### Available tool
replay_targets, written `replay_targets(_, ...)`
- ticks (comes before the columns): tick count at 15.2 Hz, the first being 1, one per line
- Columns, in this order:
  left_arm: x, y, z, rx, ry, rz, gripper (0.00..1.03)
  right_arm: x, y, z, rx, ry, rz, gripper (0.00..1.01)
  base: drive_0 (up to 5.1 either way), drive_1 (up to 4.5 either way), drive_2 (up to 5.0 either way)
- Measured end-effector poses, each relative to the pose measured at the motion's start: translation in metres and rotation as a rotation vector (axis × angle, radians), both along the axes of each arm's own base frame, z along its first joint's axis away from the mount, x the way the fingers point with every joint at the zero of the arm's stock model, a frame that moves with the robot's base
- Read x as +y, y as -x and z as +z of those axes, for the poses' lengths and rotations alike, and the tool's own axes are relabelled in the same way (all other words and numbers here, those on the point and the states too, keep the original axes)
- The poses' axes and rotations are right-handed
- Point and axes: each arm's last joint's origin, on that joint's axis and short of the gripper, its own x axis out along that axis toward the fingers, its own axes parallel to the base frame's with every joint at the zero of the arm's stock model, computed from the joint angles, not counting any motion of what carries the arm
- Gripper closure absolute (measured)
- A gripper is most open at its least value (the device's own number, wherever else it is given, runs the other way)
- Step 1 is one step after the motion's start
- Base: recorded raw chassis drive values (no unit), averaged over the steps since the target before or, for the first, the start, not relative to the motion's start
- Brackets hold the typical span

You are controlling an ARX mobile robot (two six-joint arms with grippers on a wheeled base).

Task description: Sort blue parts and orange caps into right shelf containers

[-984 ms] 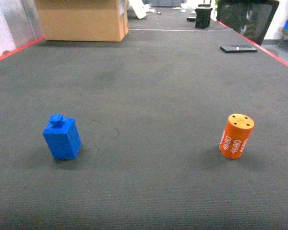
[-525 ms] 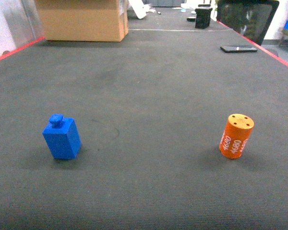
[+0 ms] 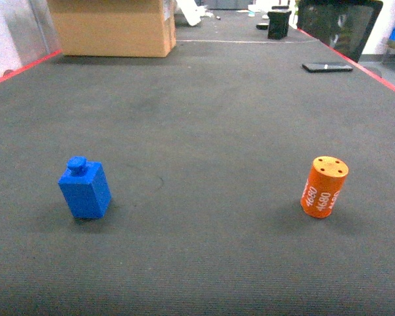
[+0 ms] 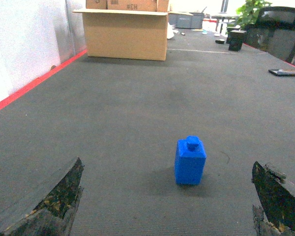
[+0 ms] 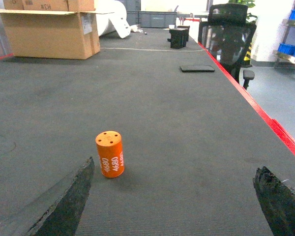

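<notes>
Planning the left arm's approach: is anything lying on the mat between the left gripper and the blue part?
Nothing. In the left wrist view only bare dark mat lies between the open left gripper and the upright blue part.

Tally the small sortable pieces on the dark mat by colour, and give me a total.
Blue: 1, the bright blue plastic block with a round stud on top, standing on the left of the mat.
Orange: 1, the bright orange cylindrical cap with white digits on its side and small holes in its flat top, standing on the right.
Total: 2
</notes>
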Motion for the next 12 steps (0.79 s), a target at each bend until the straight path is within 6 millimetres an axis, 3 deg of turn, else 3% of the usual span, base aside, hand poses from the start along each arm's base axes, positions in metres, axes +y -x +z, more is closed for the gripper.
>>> replay_targets(12, 0.0000, 0.0000, 0.0000, 0.000, 0.000, 0.000, 0.05, 0.0000, 0.0000, 0.0000, 0.000, 0.000, 0.000, 0.03, 0.0, 0.00, 0.0)
